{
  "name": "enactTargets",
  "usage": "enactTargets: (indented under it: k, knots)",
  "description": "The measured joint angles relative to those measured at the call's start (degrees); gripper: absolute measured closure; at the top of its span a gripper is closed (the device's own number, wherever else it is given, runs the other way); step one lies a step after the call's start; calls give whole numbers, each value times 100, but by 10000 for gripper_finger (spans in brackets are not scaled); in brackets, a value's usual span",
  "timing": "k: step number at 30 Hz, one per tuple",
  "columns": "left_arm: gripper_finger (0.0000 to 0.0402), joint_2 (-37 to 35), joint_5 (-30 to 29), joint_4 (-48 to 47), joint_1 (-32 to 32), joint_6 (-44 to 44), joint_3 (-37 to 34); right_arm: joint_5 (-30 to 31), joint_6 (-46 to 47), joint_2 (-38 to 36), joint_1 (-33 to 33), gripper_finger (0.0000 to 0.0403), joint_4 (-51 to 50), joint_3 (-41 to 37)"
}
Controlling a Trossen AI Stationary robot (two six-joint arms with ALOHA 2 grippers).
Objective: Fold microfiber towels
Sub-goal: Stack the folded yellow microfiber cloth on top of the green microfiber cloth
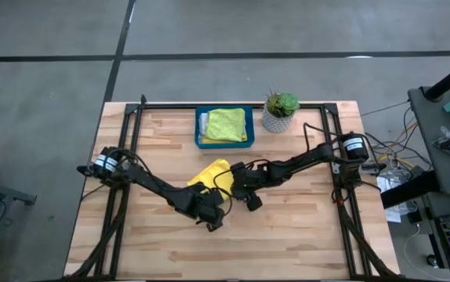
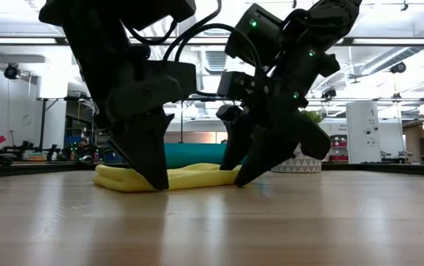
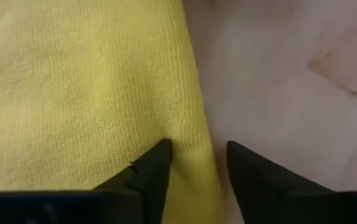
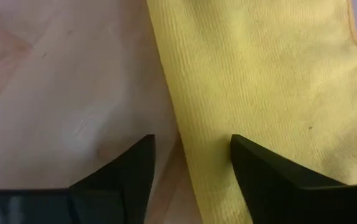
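A yellow microfiber towel (image 1: 212, 174) lies folded flat on the wooden table near its middle. My left gripper (image 1: 209, 210) is open at the towel's near left end, fingers pointing down, and stands astride one towel edge (image 3: 194, 118). My right gripper (image 1: 244, 194) is open at the towel's near right end, also pointing down astride an edge (image 4: 166, 93). A lime green towel (image 1: 226, 124) lies folded in the teal tray (image 1: 197, 129) at the back. Part of a yellow towel shows under it. My left gripper comes from above, open. One fingertip (image 3: 157, 163) is down on the towel's top just inside its edge, where the cloth dimples; the other fingertip (image 3: 244, 163) is over bare wood beside it. The towel lies flat on the table. My right gripper comes from above, open. One fingertip (image 4: 253, 158) is over the towel's top just inside its edge and the other (image 4: 132, 158) over bare wood. Whether the fingertip touches the cloth I cannot tell. The towel lies flat on the table.
A small potted plant (image 1: 280, 112) stands right of the tray at the table's back. A dark frame (image 1: 131, 117) runs along the table's back and sides. Bare wood lies in front of both grippers toward the near edge.
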Motion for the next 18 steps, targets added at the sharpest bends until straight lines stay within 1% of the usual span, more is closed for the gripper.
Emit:
enactTargets:
  k: [5,12,15,18]
  knots:
    - [309,-4,7,-125,2,35,-4,-67,2,9,-85,243,13,2]
    - [385,-9,42,-399,0,187,-9,7,-46,11,-137,343,50,2]
    - [396,-9,50,-404,0,430,7,47,-73,13,-139,384,52,2]
    - [399,-62,89,-447,1,762,32,66,-109,-23,-131,390,40,2]
